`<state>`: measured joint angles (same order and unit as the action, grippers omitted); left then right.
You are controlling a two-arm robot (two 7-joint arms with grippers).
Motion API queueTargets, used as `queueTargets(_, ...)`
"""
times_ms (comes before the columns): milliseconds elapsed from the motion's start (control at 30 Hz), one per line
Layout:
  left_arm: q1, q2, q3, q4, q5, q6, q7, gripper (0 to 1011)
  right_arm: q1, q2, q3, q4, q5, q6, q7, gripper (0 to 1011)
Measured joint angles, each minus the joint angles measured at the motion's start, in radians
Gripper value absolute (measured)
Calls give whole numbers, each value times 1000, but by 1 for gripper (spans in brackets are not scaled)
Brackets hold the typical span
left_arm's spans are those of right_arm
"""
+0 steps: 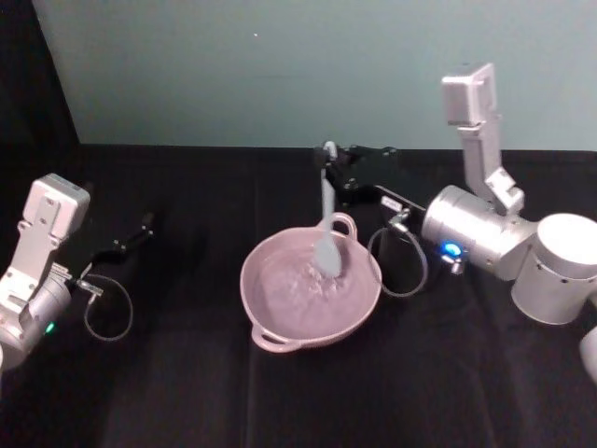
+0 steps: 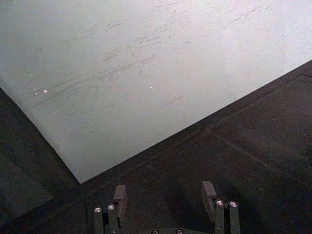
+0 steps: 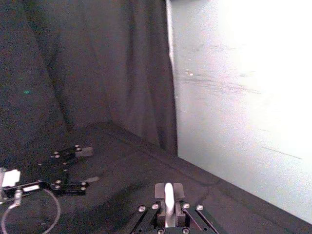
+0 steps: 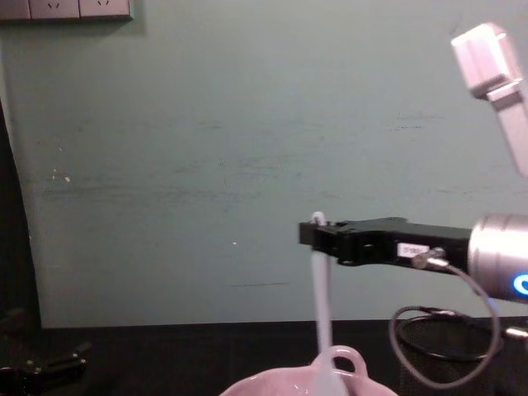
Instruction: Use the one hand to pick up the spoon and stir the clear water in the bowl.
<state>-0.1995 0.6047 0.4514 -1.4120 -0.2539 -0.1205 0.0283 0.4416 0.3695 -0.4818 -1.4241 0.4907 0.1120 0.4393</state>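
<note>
The right gripper [image 1: 327, 157] pinches the spoon [image 1: 326, 215] upright, head dipped in the bowl's [image 1: 276, 342] water [image 1: 297, 291], while the left gripper [image 1: 140, 230] sits spread at left

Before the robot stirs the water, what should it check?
1. Is the right claw shut on the spoon handle? ok.
2. Is the spoon head down in the water? ok.
3. Is the bowl upright on the table? ok.
4. Is the left claw away from the bowl? ok, it's open and off to the left.
5. Is the cable on the right arm clear of the bowl's rim? cannot tell.
</note>
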Motion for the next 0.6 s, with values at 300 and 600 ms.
queueTargets(300, 0, 0, 0, 0, 0, 0, 0, 1011, -41, 39, 30, -60, 1, 12, -8, 111)
queueTargets(600, 0, 0, 0, 0, 0, 0, 0, 1011, -88, 60, 19, -145, -6, 34, -6, 111)
